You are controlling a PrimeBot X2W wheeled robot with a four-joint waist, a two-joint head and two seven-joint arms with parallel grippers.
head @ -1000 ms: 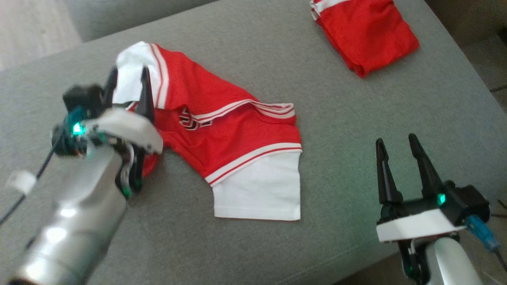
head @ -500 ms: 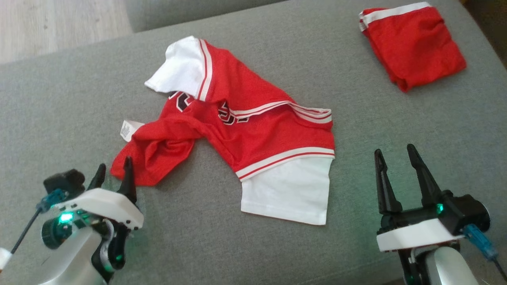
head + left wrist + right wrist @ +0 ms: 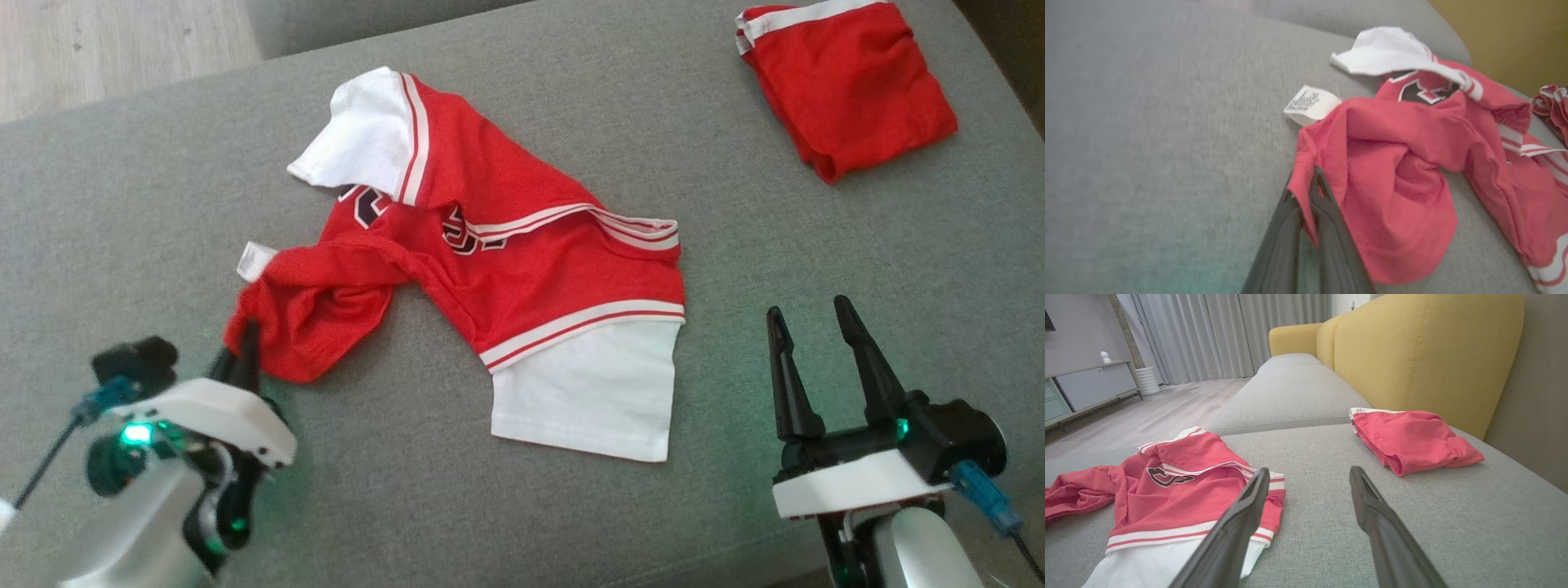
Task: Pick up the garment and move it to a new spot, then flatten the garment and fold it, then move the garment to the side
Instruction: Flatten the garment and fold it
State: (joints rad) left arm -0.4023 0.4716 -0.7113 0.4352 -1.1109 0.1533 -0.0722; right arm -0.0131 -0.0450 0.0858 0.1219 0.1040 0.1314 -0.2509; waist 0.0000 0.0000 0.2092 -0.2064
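Observation:
The garment [image 3: 522, 269] is a red jersey with white sleeves and striped trim, lying crumpled on the grey sofa seat [image 3: 735, 245]. Its bunched red hem [image 3: 306, 314] points toward the lower left, with a white label [image 3: 255, 261] beside it. My left gripper [image 3: 241, 347] is shut on the edge of that hem; in the left wrist view the fingers [image 3: 1327, 208] pinch a fold of the red garment [image 3: 1396, 196]. My right gripper [image 3: 816, 343] stands open to the right of the white sleeve [image 3: 584, 396], holding nothing. In the right wrist view the garment [image 3: 1180, 490] lies left of the open fingers [image 3: 1245, 510].
A second red garment [image 3: 849, 82], folded, lies at the seat's far right corner, also the folded red garment [image 3: 1408, 439] in the right wrist view. A yellow backrest [image 3: 1412, 355] rises behind it. Wooden floor [image 3: 114, 49] lies beyond the seat's far left edge.
My left arm drew back from the white sleeve toward the lower left, then reached the red hem and shut on it. The head camera shifted. The right gripper stayed open.

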